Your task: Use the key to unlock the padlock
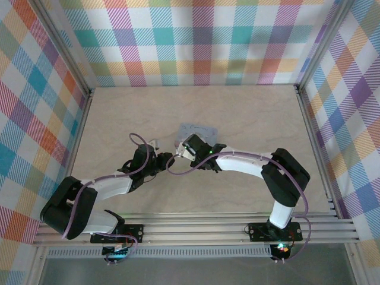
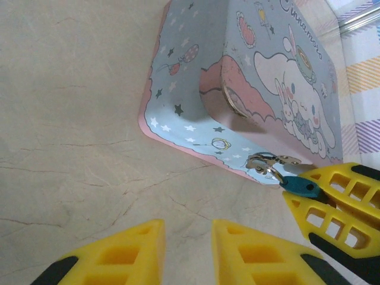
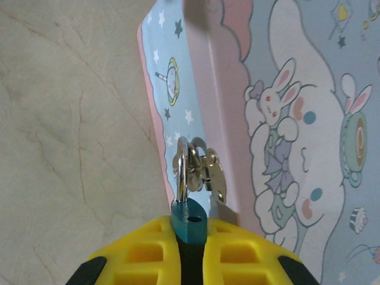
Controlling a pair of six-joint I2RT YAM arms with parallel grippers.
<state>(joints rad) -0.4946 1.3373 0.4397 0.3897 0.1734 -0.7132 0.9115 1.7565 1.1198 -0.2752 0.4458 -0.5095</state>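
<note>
A beige, marble-veined table (image 1: 249, 113) carries one pastel blue-and-pink cartoon tin box (image 1: 199, 128), lying flat near its middle.

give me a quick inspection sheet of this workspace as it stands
surface: beige marbled tabletop, faint veins, no spills seen
job's things: teal padlock, shackle hooked through the hasp of the cartoon tin box
clutter: nothing seen
grippers: right claw shut on the padlock body; left claw open, fingers apart with nothing between them, beside the tin's corner
cables: lilac cables loop along both arms, off the tin
surroundings: plaid walls on three sides, aluminium frame rails at the near edge
</note>
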